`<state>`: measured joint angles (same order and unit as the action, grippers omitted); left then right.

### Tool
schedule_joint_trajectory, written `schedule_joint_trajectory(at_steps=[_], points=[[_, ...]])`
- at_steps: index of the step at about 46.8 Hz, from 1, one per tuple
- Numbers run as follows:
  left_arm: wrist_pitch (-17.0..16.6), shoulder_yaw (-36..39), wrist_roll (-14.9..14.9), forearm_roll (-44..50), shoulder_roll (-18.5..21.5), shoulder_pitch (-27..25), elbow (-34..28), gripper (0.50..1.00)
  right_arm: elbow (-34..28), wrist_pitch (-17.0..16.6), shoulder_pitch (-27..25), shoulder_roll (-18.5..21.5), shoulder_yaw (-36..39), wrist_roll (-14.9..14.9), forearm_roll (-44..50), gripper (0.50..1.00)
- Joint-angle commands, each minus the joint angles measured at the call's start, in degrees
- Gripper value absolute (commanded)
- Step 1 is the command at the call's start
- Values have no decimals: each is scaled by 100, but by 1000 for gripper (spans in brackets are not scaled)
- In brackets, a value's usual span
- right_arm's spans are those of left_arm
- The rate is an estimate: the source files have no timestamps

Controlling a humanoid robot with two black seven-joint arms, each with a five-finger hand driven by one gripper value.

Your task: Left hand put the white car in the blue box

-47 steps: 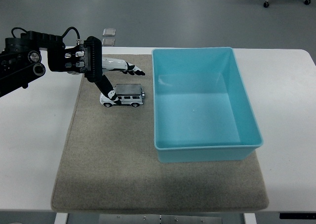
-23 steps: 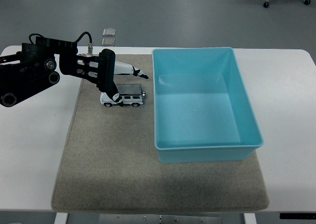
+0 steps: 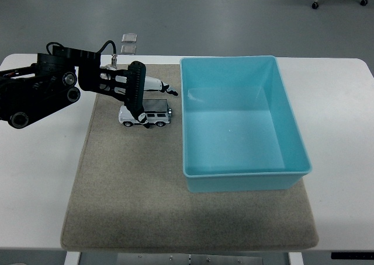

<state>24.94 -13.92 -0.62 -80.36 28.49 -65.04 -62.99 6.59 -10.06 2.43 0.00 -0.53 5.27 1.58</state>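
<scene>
Head view, one moment, contents as follows.

White car (image 3: 146, 115): toy off-road model, standing on its wheels on the grey-brown mat (image 3: 134, 201), in the mat's far left part. It lies lengthwise across the picture, just left of the blue box (image 3: 295, 138) and apart from its wall. It sits directly under and against the left hand (image 3: 135, 90).

Left hand: black palm with white-and-black fingers (image 3: 159, 86), set over the car from the far side. The thumb (image 3: 139, 112) reaches down across the car's near side, its tip at the lower body near the wheels; the other fingers stretch out toward the box above the car's far edge. The spread is fairly wide and the grip is not closed round the car; whether the thumb presses the body cannot be told.

Left arm (image 3: 41, 93): black, jointed, entering from the left edge and lying low over the white table (image 3: 35, 177), with a cable looping above the wrist.

Blue box: light blue, open-topped, rectangular, on the mat's right half.

Floor beyond the table: two small square plates (image 3: 129, 43).
</scene>
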Motion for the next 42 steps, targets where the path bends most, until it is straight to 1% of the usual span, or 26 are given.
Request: schedule_joint_trajectory(at_steps=[1, 7, 13, 30, 34, 37, 42], points=[[116, -49, 159, 20, -10, 0, -3, 994, 0, -5, 3, 0, 0, 0, 0, 936], [169, -181, 431, 64, -10, -9, 6, 994, 0, 4, 3, 0, 0, 0, 0, 936], [161, -243, 528, 82, -19, 0, 6, 994, 0, -5, -5, 0, 0, 0, 0, 936], [161, -252, 519, 38, -36, 0, -21, 979, 0, 4, -5, 0, 0, 0, 0, 936], [169, -252, 519, 46, -36, 0, -21, 964, 0, -5, -5, 0, 0, 0, 0, 936], [178, -243, 519, 55, -36, 0, -30, 941, 0, -5, 3, 0, 0, 0, 0, 936], [204, -243, 511, 55, -28, 9, -56, 932, 0, -5, 3, 0, 0, 0, 0, 936]])
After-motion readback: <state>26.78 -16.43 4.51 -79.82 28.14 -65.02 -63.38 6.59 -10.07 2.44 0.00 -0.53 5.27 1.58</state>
